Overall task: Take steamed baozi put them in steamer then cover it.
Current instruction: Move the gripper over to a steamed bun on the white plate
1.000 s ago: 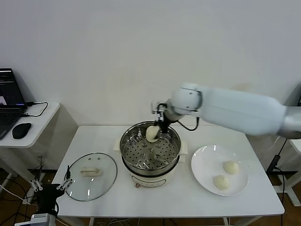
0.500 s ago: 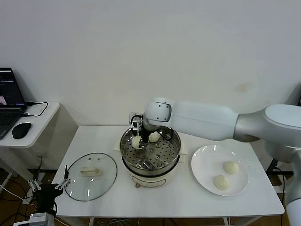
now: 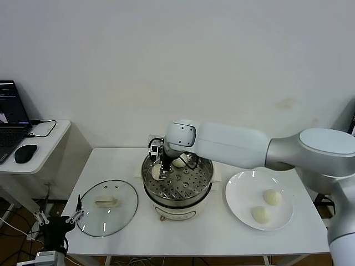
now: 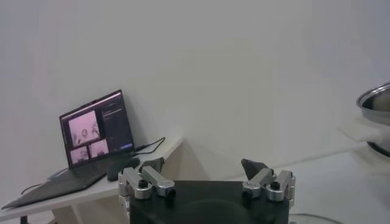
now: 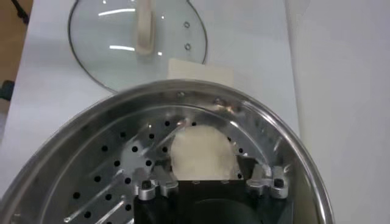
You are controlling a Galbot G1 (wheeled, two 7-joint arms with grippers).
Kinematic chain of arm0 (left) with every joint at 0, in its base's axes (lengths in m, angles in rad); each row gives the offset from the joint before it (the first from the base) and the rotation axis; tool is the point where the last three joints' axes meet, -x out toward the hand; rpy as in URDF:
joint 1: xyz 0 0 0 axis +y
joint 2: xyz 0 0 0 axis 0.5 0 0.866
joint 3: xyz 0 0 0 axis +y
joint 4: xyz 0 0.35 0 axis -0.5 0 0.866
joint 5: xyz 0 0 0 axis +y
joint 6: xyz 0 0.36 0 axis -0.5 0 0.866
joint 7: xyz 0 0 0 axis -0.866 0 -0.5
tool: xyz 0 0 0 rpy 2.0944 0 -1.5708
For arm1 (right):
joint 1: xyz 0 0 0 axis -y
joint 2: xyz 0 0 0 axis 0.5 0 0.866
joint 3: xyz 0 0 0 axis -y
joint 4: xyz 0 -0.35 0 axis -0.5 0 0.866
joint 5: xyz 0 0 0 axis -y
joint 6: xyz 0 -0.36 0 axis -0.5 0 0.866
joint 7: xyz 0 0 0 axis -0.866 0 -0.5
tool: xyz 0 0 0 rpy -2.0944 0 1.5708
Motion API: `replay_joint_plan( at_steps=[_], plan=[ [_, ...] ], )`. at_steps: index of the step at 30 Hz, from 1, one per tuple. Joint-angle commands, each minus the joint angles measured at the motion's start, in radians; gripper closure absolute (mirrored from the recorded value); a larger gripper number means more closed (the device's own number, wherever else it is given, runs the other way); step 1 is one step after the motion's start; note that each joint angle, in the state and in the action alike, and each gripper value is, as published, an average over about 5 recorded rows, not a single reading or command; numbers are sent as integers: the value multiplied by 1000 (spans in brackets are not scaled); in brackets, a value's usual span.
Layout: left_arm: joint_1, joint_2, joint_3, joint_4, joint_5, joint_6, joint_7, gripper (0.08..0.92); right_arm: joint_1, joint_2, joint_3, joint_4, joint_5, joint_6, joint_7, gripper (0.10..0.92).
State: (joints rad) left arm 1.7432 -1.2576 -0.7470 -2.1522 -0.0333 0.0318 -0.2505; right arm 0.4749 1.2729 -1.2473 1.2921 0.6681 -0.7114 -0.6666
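- Right hand (image 3: 161,169): reaching down inside the steamer (image 3: 204,188) at its left wall, fingers spread wide; I judge this the release of a bun.
- Steamed baozi, newest (image 5: 201,152): resting on the perforated floor between my spread fingers, apparently no longer pinched; whether a finger touches it I cannot tell.
- Second baozi (image 3: 179,162): on the steamer floor toward the back, just beside my hand.
- Two baozi, (image 3: 272,197) and (image 3: 260,214): waiting on the white plate (image 3: 238,194), right of the steamer, well apart from my hand.
- Glass cover (image 3: 108,206): flat on the table (image 3: 211,233), left of the steamer, handle up, set aside so the basket stays open for loading.
- Left hand (image 4: 207,182): parked off the table's left corner, fingers wide, empty.
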Motion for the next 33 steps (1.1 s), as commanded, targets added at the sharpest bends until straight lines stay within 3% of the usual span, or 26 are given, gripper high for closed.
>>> replay_joint_plan(
  at_steps=[1, 8, 16, 25, 33],
  plan=[
    [-6, 5, 6, -5, 1, 4, 3, 177, 142, -204, -3, 126, -77, 69, -212, 207],
    [-4, 8, 18, -3, 4, 4, 4, 177, 214, -487, -45, 269, -301, 314, -415, 203],
    [-2, 0, 37, -2, 17, 3, 3, 177, 174, -800, -47, 381, -494, 444, -476, 203],
    [9, 6, 27, 15, 18, -1, 1, 177, -45, -941, -8, 423, -682, 476, -409, 203],
    [16, -1, 26, 15, 27, 0, 1, 177, -325, -982, 198, 421, -744, 463, -372, 203]
  ],
)
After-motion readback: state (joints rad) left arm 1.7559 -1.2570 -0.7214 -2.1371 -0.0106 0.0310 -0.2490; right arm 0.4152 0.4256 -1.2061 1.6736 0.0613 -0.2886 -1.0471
